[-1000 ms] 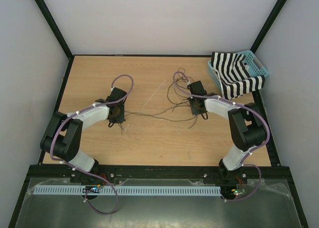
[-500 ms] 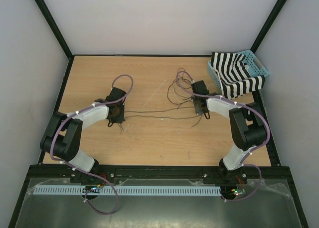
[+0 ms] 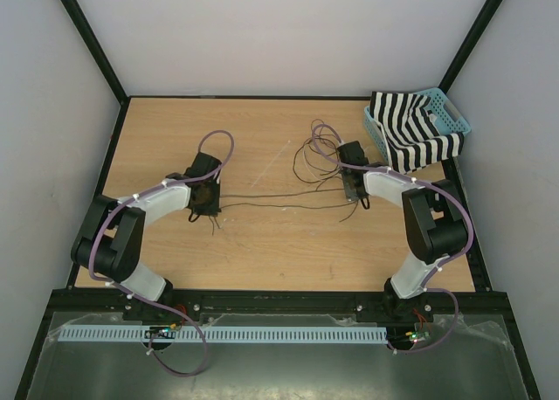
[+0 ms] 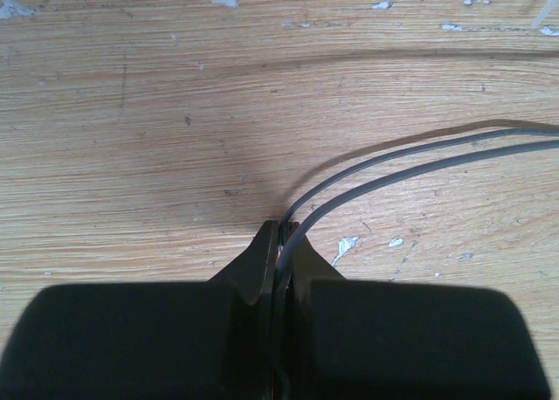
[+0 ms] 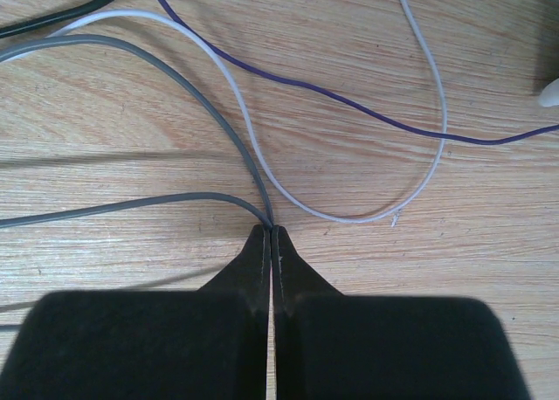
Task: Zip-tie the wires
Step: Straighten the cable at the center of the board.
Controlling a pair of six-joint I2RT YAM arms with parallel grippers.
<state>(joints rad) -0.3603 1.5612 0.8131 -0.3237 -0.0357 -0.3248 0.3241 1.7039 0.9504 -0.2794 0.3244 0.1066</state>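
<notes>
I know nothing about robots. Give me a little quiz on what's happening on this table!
1. True or false: the left gripper is shut on the wires.
2. The right gripper pinches: A) a zip tie, B) wires, C) striped cloth.
3. Which corner of the table holds the blue basket?
Key: 1 true; 2 B; 3 the far right corner.

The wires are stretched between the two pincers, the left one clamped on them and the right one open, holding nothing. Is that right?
Not quite. The right pincer is not open: the right wrist view shows it shut on the wires. The rest stands: the wires are stretched between the two pincers, and the left pincer is clamped on them.
</notes>
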